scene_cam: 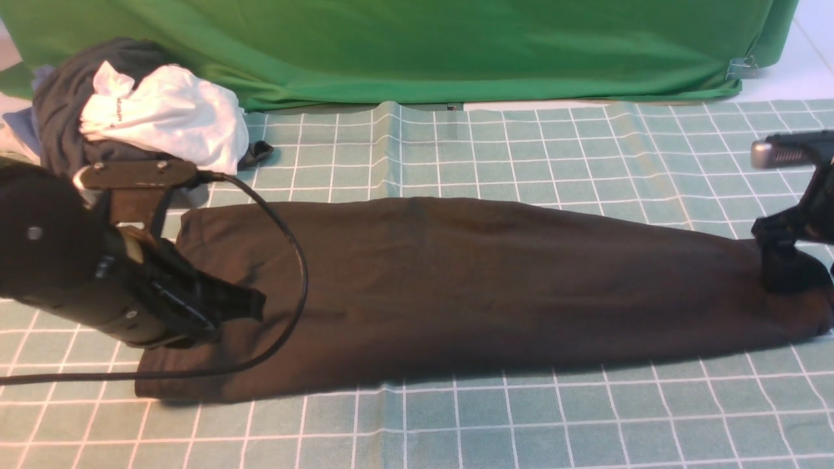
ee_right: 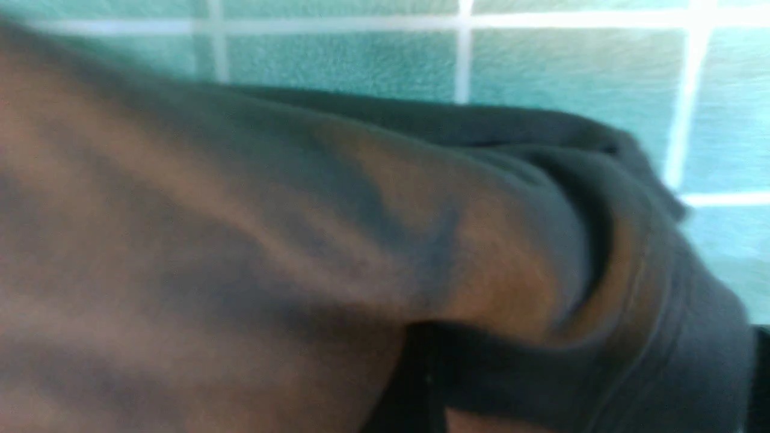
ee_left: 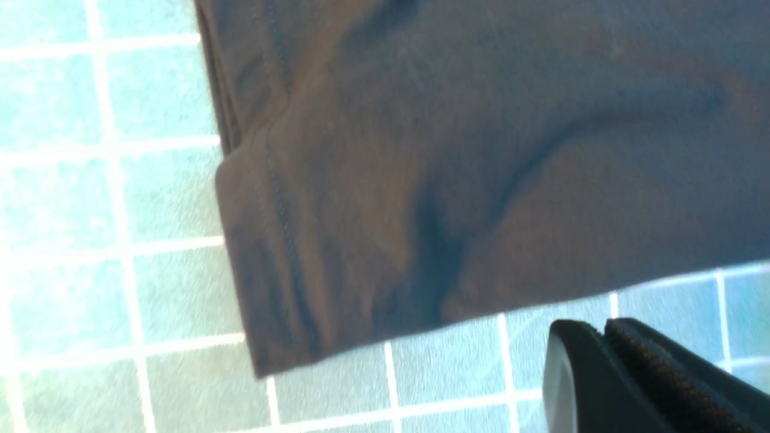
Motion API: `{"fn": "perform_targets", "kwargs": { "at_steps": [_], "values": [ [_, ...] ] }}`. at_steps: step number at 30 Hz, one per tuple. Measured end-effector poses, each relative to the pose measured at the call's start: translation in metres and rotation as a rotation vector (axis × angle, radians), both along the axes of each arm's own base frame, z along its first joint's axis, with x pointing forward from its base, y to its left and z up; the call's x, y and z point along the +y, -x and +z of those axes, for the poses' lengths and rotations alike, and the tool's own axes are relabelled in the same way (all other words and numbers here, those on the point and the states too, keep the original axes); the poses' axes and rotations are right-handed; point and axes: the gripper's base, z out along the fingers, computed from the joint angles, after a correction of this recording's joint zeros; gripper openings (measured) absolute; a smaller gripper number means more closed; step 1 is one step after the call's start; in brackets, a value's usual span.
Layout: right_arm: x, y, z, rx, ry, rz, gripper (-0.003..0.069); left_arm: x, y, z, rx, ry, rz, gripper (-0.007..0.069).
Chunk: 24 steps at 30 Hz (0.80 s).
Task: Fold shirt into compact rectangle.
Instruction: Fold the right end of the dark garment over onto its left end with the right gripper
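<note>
In the front view, the shirt is seen laid out as one long dark band across the checked tablecloth, wide at the robot's left and narrowing toward its right. The left gripper is held at the wide left end, its tip shown against the fabric (clear of it, as far as can be judged). A cable is looped from the arm across that same end. The right gripper is set down on the narrow right end. Its dark fingers merge with the dark cloth, so it cannot be told here whether they stand apart or together. A pile of clothes is heaped at the far left, in front of a green backdrop.

In the left wrist view, a hemmed corner of the shirt is shown lying flat on the tablecloth. The left gripper is seen with its fingers pressed together and nothing between them. They are placed just off the shirt's edge, over bare squares, apart from the fabric.

In the right wrist view, the frame is almost filled by blurred, bunched folds of the shirt, with a strip of tablecloth beyond. The fabric is very close to the camera, and the fingers cannot be made out clearly, so their state cannot be told.
</note>
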Motion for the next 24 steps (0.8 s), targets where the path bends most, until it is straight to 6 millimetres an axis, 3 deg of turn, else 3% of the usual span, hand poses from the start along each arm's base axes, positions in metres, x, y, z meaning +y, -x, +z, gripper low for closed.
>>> {"fn": "perform_targets", "kwargs": {
  "at_steps": [3, 5, 7, 8, 9, 11, 17, 21, 24],
  "values": [
    [0.001, -0.001, -0.010, 0.025, -0.018, -0.008, 0.0557, 0.002, 0.008, 0.010, -0.022, 0.008, -0.001, 0.0012],
    [0.003, -0.002, -0.011, 0.025, -0.032, -0.005, 0.0457, 0.003, 0.013, 0.016, -0.049, 0.016, 0.000, 0.0012],
    [0.004, -0.002, -0.011, 0.026, -0.044, 0.008, 0.0288, 0.004, 0.018, 0.024, -0.080, 0.024, 0.000, 0.0012],
    [0.004, -0.002, -0.011, 0.026, -0.045, 0.011, 0.0271, 0.005, 0.018, 0.024, -0.083, 0.024, -0.001, 0.0012],
    [0.004, -0.002, -0.011, 0.028, -0.047, 0.020, 0.0168, 0.005, 0.021, 0.028, -0.102, 0.029, -0.002, 0.0012],
    [0.004, -0.001, -0.011, 0.031, -0.048, 0.030, 0.0077, 0.006, 0.025, 0.033, -0.123, 0.034, -0.002, 0.0012],
    [-0.001, 0.001, -0.004, 0.029, -0.039, 0.019, 0.0046, 0.009, 0.036, 0.044, -0.162, 0.041, -0.010, 0.0012],
    [-0.017, 0.008, 0.021, -0.009, -0.034, -0.032, 0.0046, 0.011, 0.044, 0.050, -0.179, 0.036, -0.026, 0.0012],
    [-0.045, 0.018, 0.052, -0.077, -0.010, -0.141, 0.0043, 0.013, 0.052, 0.056, -0.208, 0.040, -0.032, 0.0012]
  ]
}}
